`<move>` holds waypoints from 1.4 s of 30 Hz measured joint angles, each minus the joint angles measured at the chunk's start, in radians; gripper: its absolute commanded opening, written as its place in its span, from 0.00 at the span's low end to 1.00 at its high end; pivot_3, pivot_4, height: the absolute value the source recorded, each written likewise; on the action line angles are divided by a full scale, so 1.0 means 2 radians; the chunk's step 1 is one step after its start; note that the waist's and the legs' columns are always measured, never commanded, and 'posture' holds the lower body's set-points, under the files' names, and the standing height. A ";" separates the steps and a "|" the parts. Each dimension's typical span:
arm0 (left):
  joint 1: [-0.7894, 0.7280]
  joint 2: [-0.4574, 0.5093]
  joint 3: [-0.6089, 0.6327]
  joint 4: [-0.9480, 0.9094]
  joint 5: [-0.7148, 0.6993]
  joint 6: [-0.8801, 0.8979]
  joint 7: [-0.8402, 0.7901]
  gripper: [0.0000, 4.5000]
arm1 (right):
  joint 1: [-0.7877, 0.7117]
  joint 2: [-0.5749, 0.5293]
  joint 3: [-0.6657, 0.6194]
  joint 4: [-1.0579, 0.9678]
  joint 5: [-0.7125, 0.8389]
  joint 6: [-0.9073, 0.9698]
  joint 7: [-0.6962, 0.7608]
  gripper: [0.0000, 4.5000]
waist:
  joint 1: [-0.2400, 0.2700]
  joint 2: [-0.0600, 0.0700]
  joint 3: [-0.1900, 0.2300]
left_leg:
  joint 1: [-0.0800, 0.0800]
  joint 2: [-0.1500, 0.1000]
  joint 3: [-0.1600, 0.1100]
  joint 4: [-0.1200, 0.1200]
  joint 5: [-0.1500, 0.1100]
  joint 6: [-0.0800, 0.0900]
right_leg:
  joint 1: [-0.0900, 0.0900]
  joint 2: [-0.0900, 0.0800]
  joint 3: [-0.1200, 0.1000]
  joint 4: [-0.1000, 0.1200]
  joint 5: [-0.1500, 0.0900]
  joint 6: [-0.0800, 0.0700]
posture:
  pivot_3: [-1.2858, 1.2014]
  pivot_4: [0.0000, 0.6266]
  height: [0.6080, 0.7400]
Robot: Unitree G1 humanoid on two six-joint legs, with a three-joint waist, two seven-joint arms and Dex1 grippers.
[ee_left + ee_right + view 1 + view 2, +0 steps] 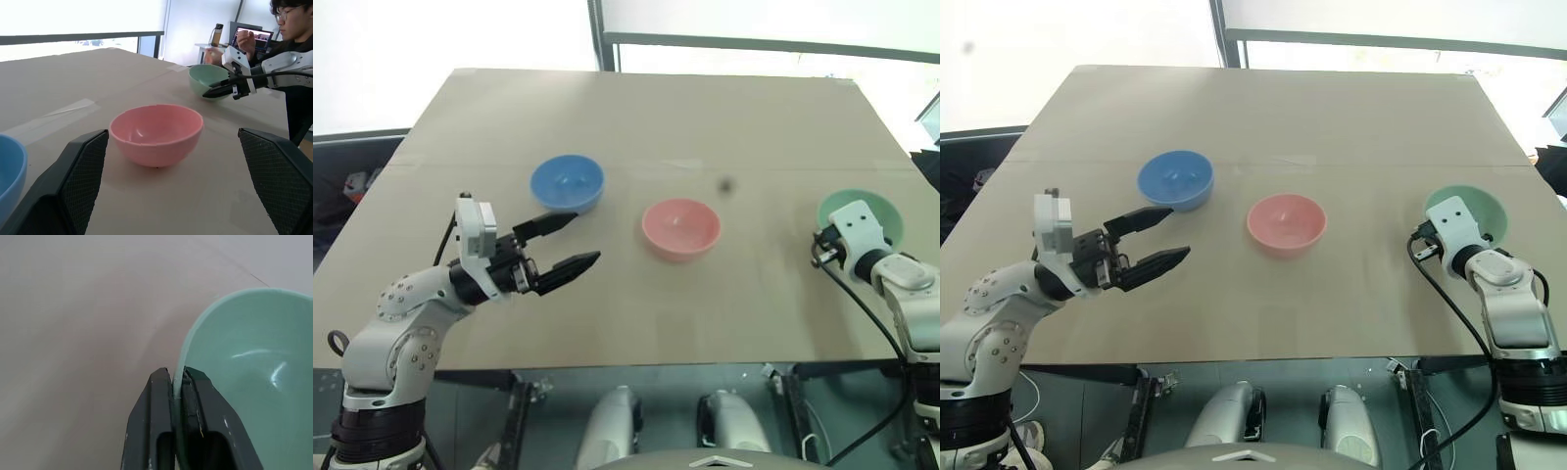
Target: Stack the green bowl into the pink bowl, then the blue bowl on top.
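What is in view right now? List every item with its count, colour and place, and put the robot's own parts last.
blue bowl: one, sky blue, on the table toward the robot's left, upright, empty.
pink bowl: one, salmon pink, near the middle of the table, upright, empty.
green bowl: one, mint green, on the table at the robot's right, its rim pinched by the right gripper.
table: one, tan, taped seams across it, under all three bowls.
person: one, dark top, beyond the table's far side in the left wrist view, at a laptop.
left gripper: one, black fingers, open, hovering near the blue bowl, holding nothing.
right gripper: one, black fingers, shut on the green bowl's rim.
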 measured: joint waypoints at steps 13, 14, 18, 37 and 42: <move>-0.002 -0.009 -0.007 0.008 0.040 -0.001 0.053 1.00 | -0.106 0.066 0.177 -0.168 0.140 -0.017 0.154 0.17 | 0.002 -0.001 -0.001 | -0.001 -0.001 -0.001 0.001 0.000 0.001 | 0.000 -0.001 -0.001 -0.001 0.000 0.000 | 0.52 0.24 1.00; -0.003 -0.009 -0.008 0.010 0.045 -0.002 0.055 1.00 | -0.106 0.068 0.200 -0.149 0.129 -0.025 0.157 0.22 | 0.002 -0.001 -0.001 | -0.001 -0.001 -0.001 0.001 0.000 0.001 | 0.000 -0.001 -0.001 -0.001 0.000 0.000 | 0.52 0.24 1.00; -0.006 -0.008 -0.007 0.010 0.056 -0.005 0.065 1.00 | -0.107 0.066 0.238 -0.090 0.090 -0.057 0.163 0.59 | 0.001 -0.001 0.000 | -0.001 -0.001 -0.001 0.001 0.000 0.001 | 0.000 -0.001 -0.001 0.000 0.000 0.000 | 0.52 0.24 1.00; -0.220 0.096 -0.246 0.131 0.355 0.038 0.173 0.91 | -0.124 0.095 0.130 -0.147 0.177 -0.034 0.126 0.78 | -0.001 -0.001 0.000 | -0.001 -0.002 0.000 -0.001 0.000 0.000 | -0.001 0.001 -0.001 0.001 0.000 0.000 | 0.52 0.24 1.00; -0.268 0.078 -0.311 0.209 0.417 -0.020 0.135 0.56 | -0.112 0.094 0.132 -0.147 0.173 -0.035 0.117 0.78 | 0.003 -0.001 0.000 | -0.004 -0.002 0.000 -0.001 0.000 0.000 | -0.002 0.001 -0.001 0.000 0.000 0.000 | 0.52 0.24 1.00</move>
